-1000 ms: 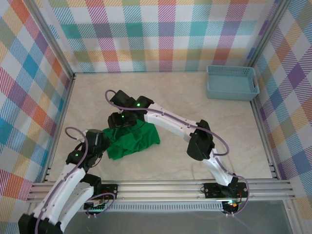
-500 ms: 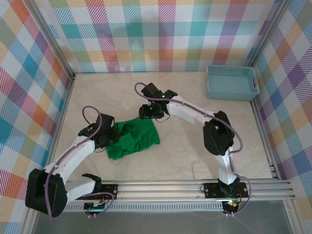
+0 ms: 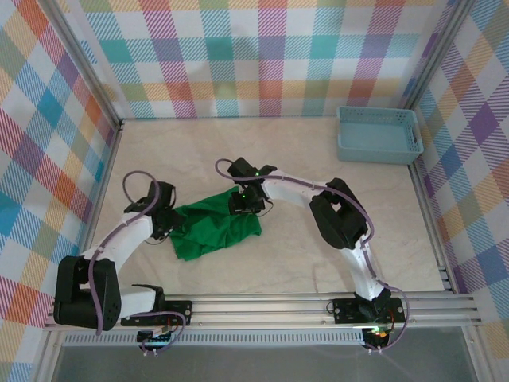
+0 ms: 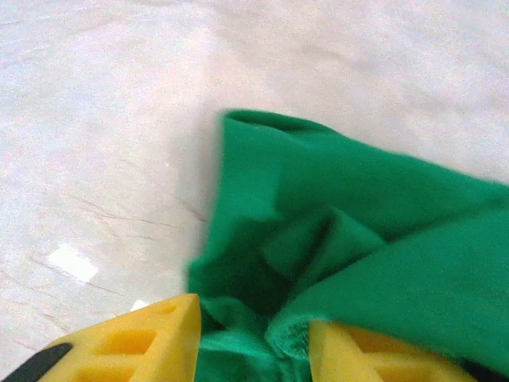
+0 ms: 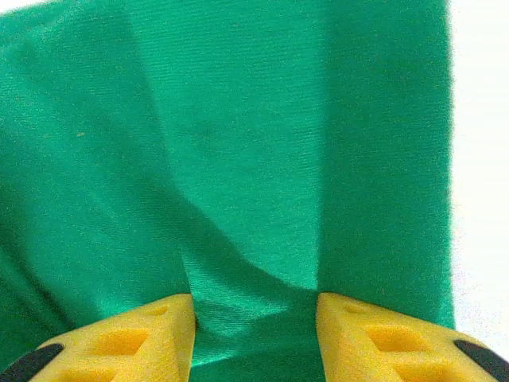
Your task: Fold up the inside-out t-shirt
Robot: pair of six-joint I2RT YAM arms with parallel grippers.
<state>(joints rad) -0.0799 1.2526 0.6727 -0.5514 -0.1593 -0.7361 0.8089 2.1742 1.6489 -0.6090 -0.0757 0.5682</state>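
Observation:
The bright green t-shirt (image 3: 216, 231) lies crumpled on the pale table, left of the middle. My left gripper (image 3: 165, 220) sits at the shirt's left edge. In the left wrist view the left gripper (image 4: 254, 318) is open, with a bunched fold of the shirt (image 4: 358, 207) lying between its yellow fingers (image 4: 151, 338). My right gripper (image 3: 245, 201) is down on the shirt's upper right edge. In the right wrist view the right gripper (image 5: 256, 306) is open, and a low ridge of the shirt (image 5: 238, 143) runs between its fingers (image 5: 135, 338).
A light blue plastic basket (image 3: 379, 135) stands at the back right corner. Checked walls and aluminium posts close in the table (image 3: 318, 247) on three sides. A metal rail (image 3: 270, 306) runs along the near edge.
The right gripper swung right off the shirt's top left, then dropped onto its upper right edge. The left gripper stayed at the shirt's left edge.

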